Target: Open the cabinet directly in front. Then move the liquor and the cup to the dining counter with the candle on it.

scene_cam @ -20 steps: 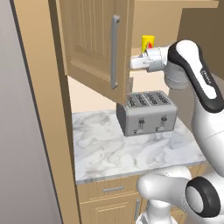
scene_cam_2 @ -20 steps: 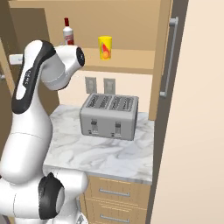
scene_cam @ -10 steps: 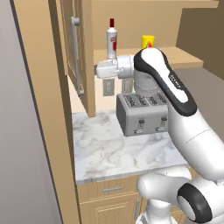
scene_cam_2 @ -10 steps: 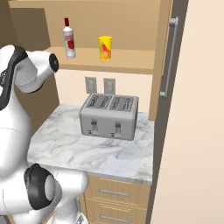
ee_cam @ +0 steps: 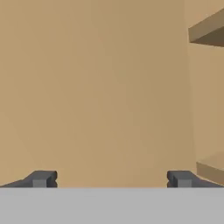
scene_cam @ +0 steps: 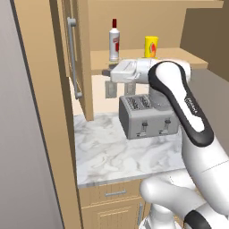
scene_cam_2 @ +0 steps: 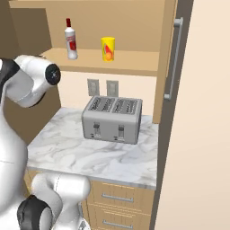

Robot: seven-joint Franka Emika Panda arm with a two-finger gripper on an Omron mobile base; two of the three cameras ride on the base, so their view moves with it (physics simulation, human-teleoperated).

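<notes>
Presently the jaws stand spread and empty, facing the left door; the liquor [scene_cam: 114, 40] stands upright at upper centre, above and behind the gripper [ee_cam: 111, 178].

Silver four-slot toaster [scene_cam: 146, 116] standing on a short marble countertop [scene_cam: 112, 156]. Two wall outlets [scene_cam_2: 102, 87] sit behind it; wood drawers [scene_cam_2: 117, 202] with short handles lie below.

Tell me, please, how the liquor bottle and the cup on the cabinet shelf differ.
The liquor is taller and slimmer than the cup. The liquor is clear-white with a red cap and label; the cup is bright yellow with a red-orange mark. Both stand upright, apart, on the same shelf.
</notes>
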